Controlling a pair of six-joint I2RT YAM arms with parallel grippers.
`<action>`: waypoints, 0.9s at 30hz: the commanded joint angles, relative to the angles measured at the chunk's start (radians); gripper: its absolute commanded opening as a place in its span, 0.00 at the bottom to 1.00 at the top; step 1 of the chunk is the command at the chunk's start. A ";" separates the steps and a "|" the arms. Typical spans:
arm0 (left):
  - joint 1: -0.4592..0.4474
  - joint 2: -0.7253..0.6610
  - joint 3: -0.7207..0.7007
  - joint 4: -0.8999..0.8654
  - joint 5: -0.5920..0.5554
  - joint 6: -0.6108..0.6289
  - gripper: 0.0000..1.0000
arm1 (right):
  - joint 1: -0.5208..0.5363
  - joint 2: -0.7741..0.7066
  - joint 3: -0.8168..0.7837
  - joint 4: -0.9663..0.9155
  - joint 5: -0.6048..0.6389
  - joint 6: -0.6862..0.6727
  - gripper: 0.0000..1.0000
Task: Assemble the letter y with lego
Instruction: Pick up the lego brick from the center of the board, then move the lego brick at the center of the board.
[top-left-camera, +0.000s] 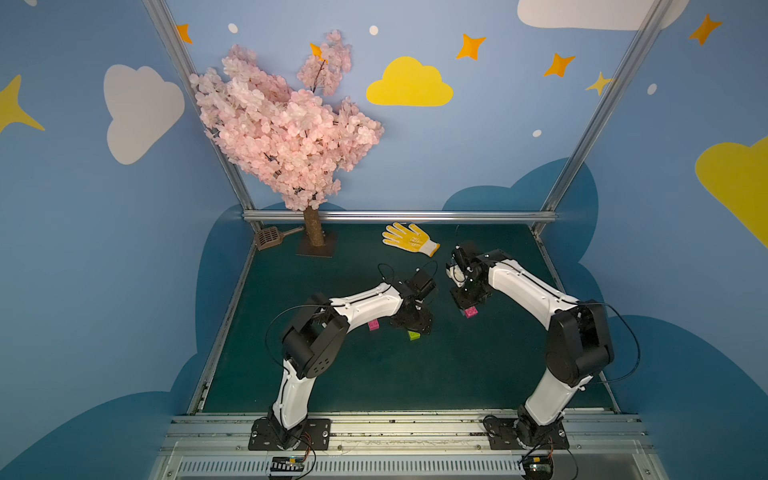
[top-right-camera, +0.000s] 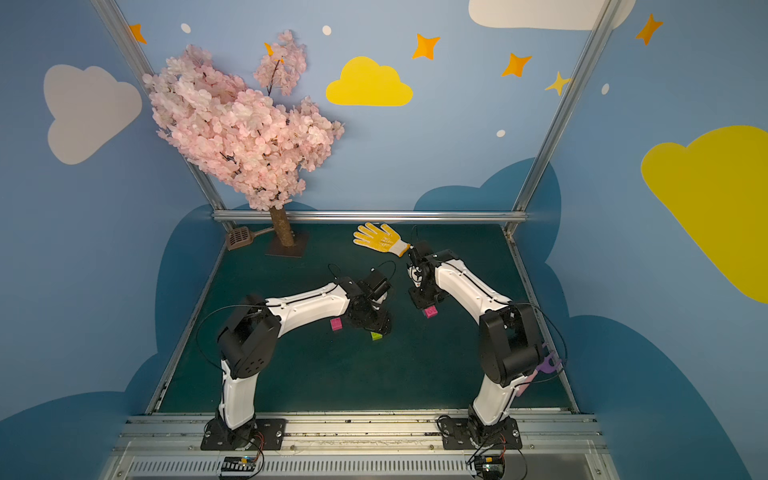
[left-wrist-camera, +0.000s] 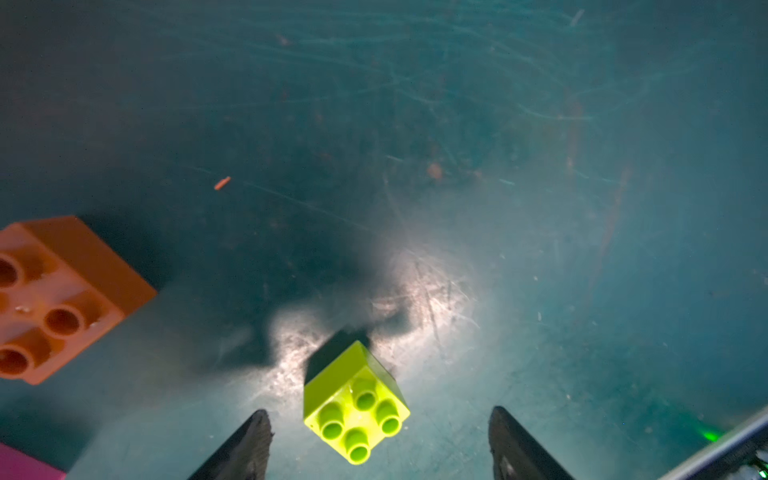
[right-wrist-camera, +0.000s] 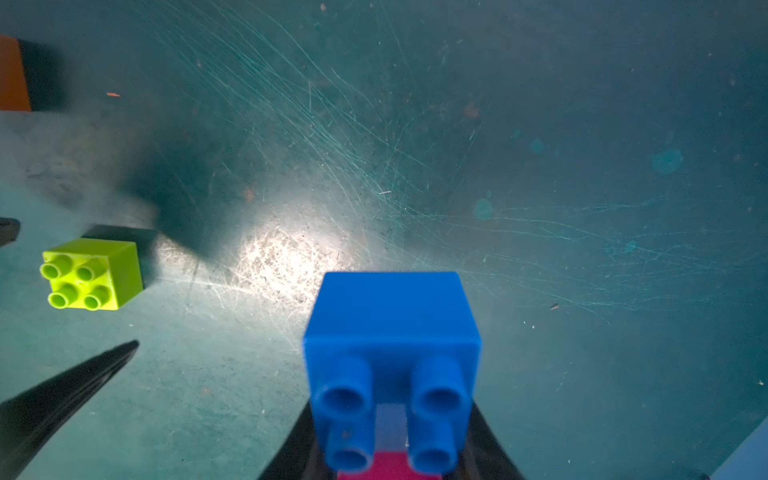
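1. Left claw (left-wrist-camera: 379, 432) is low over the green worktop (top-left-camera: 332, 374). Its jaws are wide and straddle the lime green brick (left-wrist-camera: 355, 403), with a gap on each side and no contact.
2. The lime green brick sits studs up on the worktop, apart from the other lego.
3. Orange brick (left-wrist-camera: 58, 299) lies loose near the green one. In both top views the left wrist hides it.
4. Pink brick (top-left-camera: 374, 325) sits alone on the worktop, just beside the left forearm.
5. Right claw (right-wrist-camera: 390, 453) is clamped on the blue brick (right-wrist-camera: 392, 332). A second pink brick (top-left-camera: 471, 311) is joined to it. Cannot tell whether the pair clears the worktop.
6. Yellow glove (top-left-camera: 409, 239) lies at the far edge, well apart from the bricks.
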 joint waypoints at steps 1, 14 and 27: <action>-0.014 0.016 0.034 -0.094 -0.055 -0.048 0.80 | -0.002 -0.033 0.012 -0.027 -0.010 0.010 0.12; -0.024 0.069 0.046 -0.092 -0.036 -0.173 0.74 | 0.014 -0.010 0.028 -0.034 -0.016 0.005 0.12; -0.025 0.102 0.064 -0.082 -0.046 -0.176 0.68 | 0.037 0.009 0.048 -0.042 -0.016 0.007 0.12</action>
